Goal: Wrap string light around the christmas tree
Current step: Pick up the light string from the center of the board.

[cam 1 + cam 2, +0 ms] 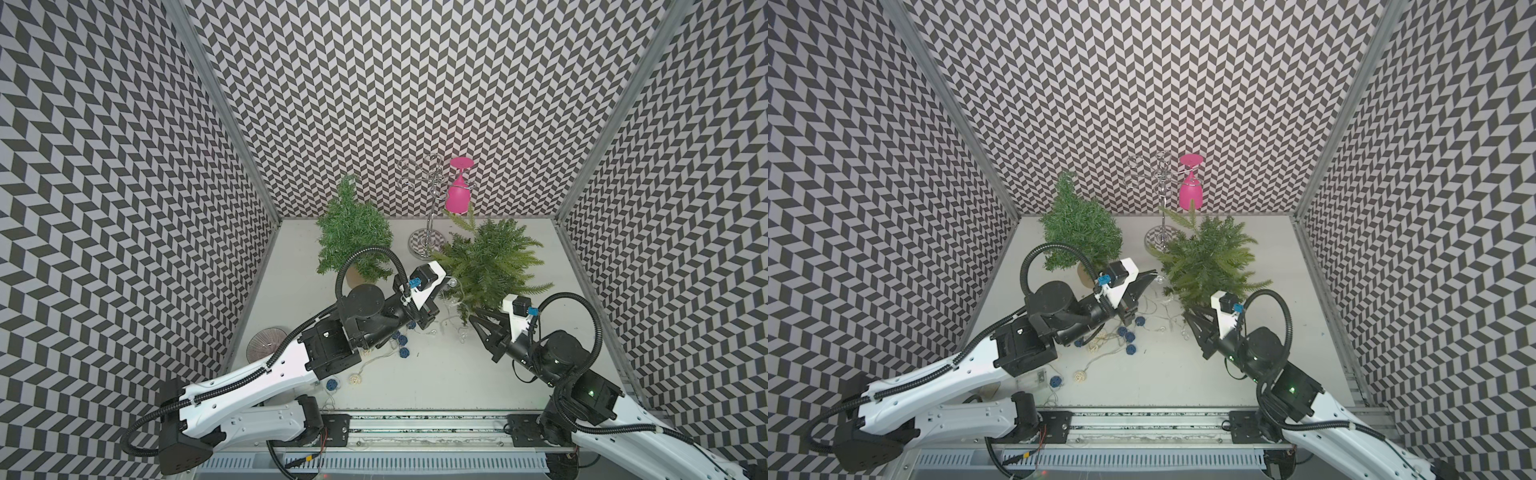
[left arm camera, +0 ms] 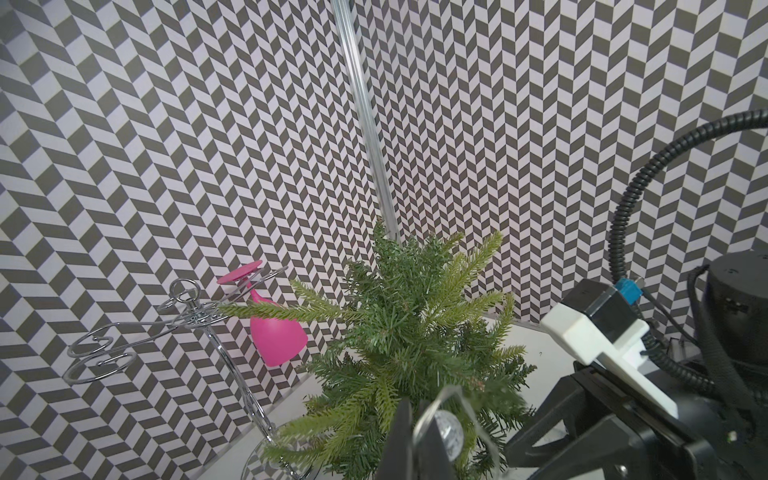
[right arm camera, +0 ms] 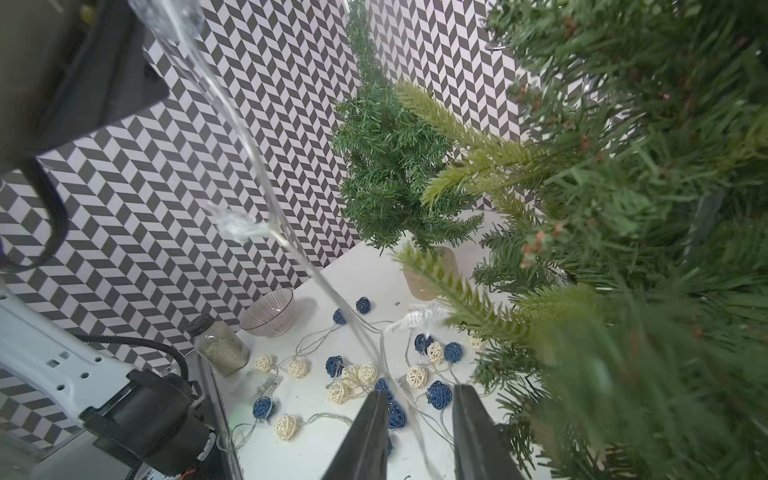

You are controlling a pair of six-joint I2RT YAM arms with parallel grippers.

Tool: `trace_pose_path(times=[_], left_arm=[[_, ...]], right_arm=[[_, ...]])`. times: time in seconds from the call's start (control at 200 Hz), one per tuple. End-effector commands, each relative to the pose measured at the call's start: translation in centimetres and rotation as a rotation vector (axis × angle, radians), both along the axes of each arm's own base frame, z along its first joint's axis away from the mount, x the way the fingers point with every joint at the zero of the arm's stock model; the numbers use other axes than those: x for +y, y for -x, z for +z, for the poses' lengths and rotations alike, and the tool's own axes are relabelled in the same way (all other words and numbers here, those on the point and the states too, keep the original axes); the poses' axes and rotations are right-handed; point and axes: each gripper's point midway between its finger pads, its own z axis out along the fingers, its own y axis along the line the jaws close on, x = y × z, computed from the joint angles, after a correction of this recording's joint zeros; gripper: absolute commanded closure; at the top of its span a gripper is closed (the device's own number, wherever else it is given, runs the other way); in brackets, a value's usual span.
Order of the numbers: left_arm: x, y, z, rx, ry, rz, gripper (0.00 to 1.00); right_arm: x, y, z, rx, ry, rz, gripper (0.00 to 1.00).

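Right of centre on the tabletop (image 1: 415, 374): christmas tree (image 1: 486, 262), upright, long axis along the trunk, tip toward the back wall in both top views, foot hidden under pale green branches. Just beside its left flank: left pincer (image 2: 417, 419), clenched on the string light (image 3: 324, 286), with 1 clear bulb (image 2: 451, 428) right past the fingertips, close against the outer needles. Slants from that grip down toward the tabletop as 1 straight clear line in the right wrist view, then runs on between the 2 fingers (image 3: 473, 428) of the right pincer (image 3: 419, 390). More of it, with small clear bulbs, lying on the tabletop at the tree's near-left side. Low at the tree's near side: right pincer, released, fingers parted by a narrow gap with the wire inside it; cannot tell whether either finger touches the wire. Loose below and beside the left arm: a second string of blue and white woven balls (image 1: 402, 353), spread over the tabletop. Farther back on the left: a brighter green tree (image 1: 353, 232) in a pot. Between the 2 trees at the back: a wire rack (image 1: 415, 245) with 1 pink glass (image 1: 457, 195) hung upside down.
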Motion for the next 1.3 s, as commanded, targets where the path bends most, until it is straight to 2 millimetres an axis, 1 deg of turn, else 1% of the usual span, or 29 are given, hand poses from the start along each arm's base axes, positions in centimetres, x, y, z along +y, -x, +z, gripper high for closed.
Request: trace_pose_path(times=[0.0, 0.09, 0.165, 0.215, 0.25, 0.27, 0.295, 0.325, 0.385, 0.421, 0.501, 0.556, 0.591, 0.691, 0.741, 0.816, 0.921, 0.976, 1.081, 1.141, 1.192, 1.237, 1.297], left_arm=[[0.4, 0.2, 1.3, -0.006, 0.023, -0.003, 1.0], [-0.4, -0.1, 0.7, 0.005, -0.01, -0.011, 1.0], [-0.7, -0.6, 0.8, 0.007, -0.015, 0.008, 1.0], [-0.8, -0.4, 1.2, 0.002, -0.008, -0.006, 1.0], [-0.9, 0.0, 1.5, -0.001, -0.004, -0.027, 1.0], [-0.9, 0.2, 1.7, -0.003, -0.001, -0.037, 1.0], [-0.9, 0.5, 1.9, -0.002, 0.002, -0.051, 1.0], [-0.9, 0.9, 2.1, -0.003, 0.002, -0.07, 1.0], [-0.9, 1.8, 2.2, -0.004, -0.001, -0.105, 1.0], [-0.9, 2.2, 2.1, -0.005, -0.006, -0.124, 1.0], [-1.2, 2.7, 2.1, -0.003, -0.008, -0.152, 1.0], [-1.6, 3.1, 2.0, 0.002, -0.02, -0.158, 1.0], [-1.8, 3.4, 1.9, 0.001, -0.03, -0.155, 1.0], [-2.0, 4.0, 2.1, -0.015, -0.036, -0.14, 1.0], [-2.0, 3.8, 2.1, -0.013, -0.038, -0.129, 1.0], [-2.0, 3.8, 2.2, -0.015, -0.038, -0.131, 1.0], [-2.0, 4.2, 2.5, -0.014, -0.036, -0.146, 1.0], [-2.0, 4.4, 2.7, -0.02, -0.033, -0.154, 1.0], [-1.8, 4.4, 2.9, -0.014, -0.027, -0.147, 1.0], [-1.7, 4.3, 3.0, -0.012, -0.025, -0.138, 1.0], [-1.5, 3.9, 3.0, -0.014, -0.024, -0.11, 1.0], [-1.2, 3.1, 3.0, -0.016, -0.022, -0.065, 1.0], [-0.9, 2.0, 3.1, -0.024, -0.017, 0.002, 1.0]], right_arm=[[-0.8, -0.1, 2.8, -0.064, -0.053, -0.038, 0.76], [-1.6, -0.2, 3.7, -0.089, -0.067, -0.076, 0.89], [-2.3, 0.3, 5.0, -0.121, -0.1, -0.08, 0.89], [-2.6, 1.0, 6.1, -0.152, -0.132, -0.06, 0.89], [-2.5, 1.7, 6.9, -0.177, -0.158, -0.028, 0.85], [-2.4, 2.0, 7.2, -0.187, -0.166, -0.011, 0.8], [-2.4, 2.4, 7.5, -0.196, -0.173, 0.005, 0.69], [-2.2, 2.6, 7.6, -0.196, -0.171, 0.021, 0.58], [-1.6, 2.8, 7.8, -0.2, -0.151, 0.055, 0.45], [-1.1, 2.6, 7.8, -0.195, -0.142, 0.066, 0.42], [0.3, 2.5, 7.5, -0.176, -0.105, 0.117, 0.43], [1.4, 2.2, 6.9, -0.156, -0.081, 0.144, 0.45], [1.7, 2.0, 6.5, -0.147, -0.07, 0.147, 0.46], [1.7, 1.1, 5.9, -0.141, -0.045, 0.109, 0.5], [1.6, 1.3, 6.1, -0.162, -0.052, 0.111, 0.52], [1.6, 1.8, 6.5, -0.201, -0.071, 0.134, 0.59], [2.0, 2.9, 7.5, -0.238, -0.09, 0.193, 0.61], [2.1, 3.2, 8.0, -0.256, -0.102, 0.211, 0.68], [2.4, 2.8, 7.9, -0.244, -0.071, 0.206, 0.82], [2.2, 2.8, 8.1, -0.244, -0.067, 0.198, 0.86], [1.8, 2.7, 8.5, -0.249, -0.078, 0.177, 0.94], [1.0, 2.5, 9.1, -0.25, -0.092, 0.139, 0.98], [-0.3, 2.0, 10.1, -0.242, -0.123, 0.066, 1.0]])
